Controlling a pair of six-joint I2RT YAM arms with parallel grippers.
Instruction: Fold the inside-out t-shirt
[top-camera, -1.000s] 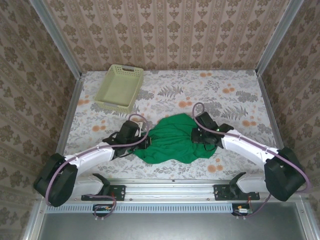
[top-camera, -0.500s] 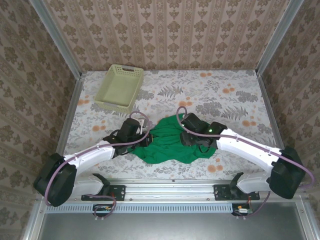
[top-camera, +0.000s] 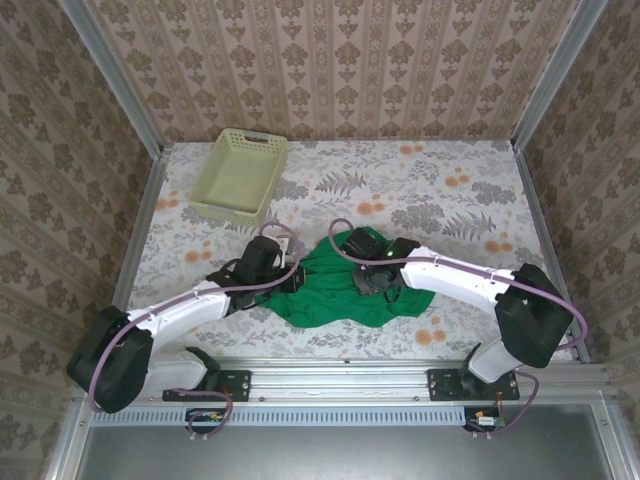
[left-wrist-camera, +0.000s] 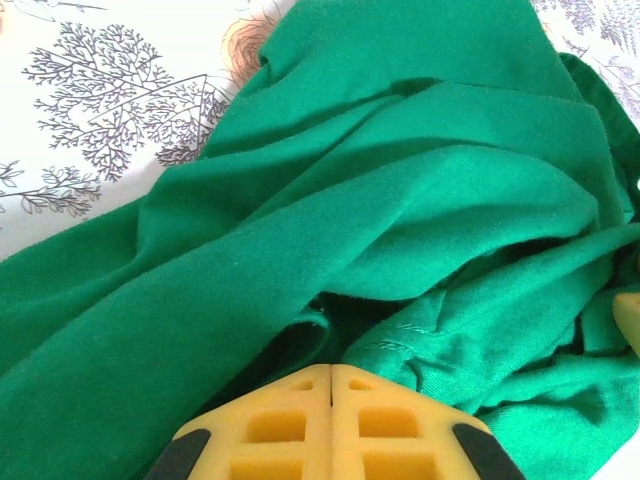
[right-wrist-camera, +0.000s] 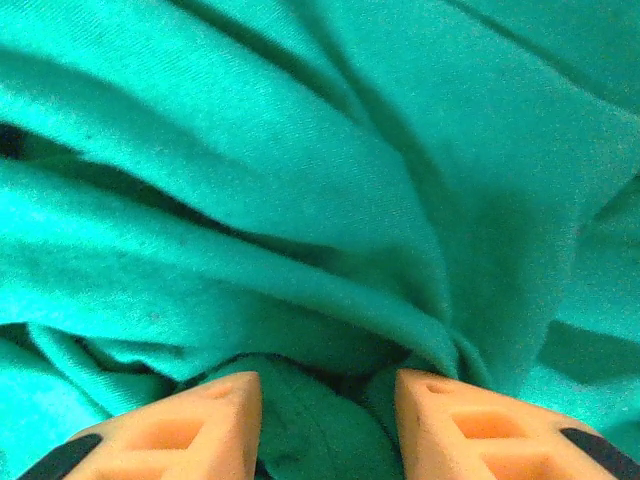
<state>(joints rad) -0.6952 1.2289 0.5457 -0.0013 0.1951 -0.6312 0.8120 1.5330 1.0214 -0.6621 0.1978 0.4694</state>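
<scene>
Flowered tabletop (top-camera: 470, 200) carries the crumpled green t-shirt (top-camera: 335, 295) near its front edge, left gripper (left-wrist-camera: 330, 375) pressed closed at the cloth's left side, seemingly anchoring it, right gripper (right-wrist-camera: 328, 390) half-open astride a fold, likely to gather it.

A pale yellow-green plastic lattice basket (top-camera: 240, 175) sits near the far left corner of the floral-patterned table (top-camera: 450, 190), angled to its edges. Damask-wallpapered walls (top-camera: 340, 60) enclose three sides.
</scene>
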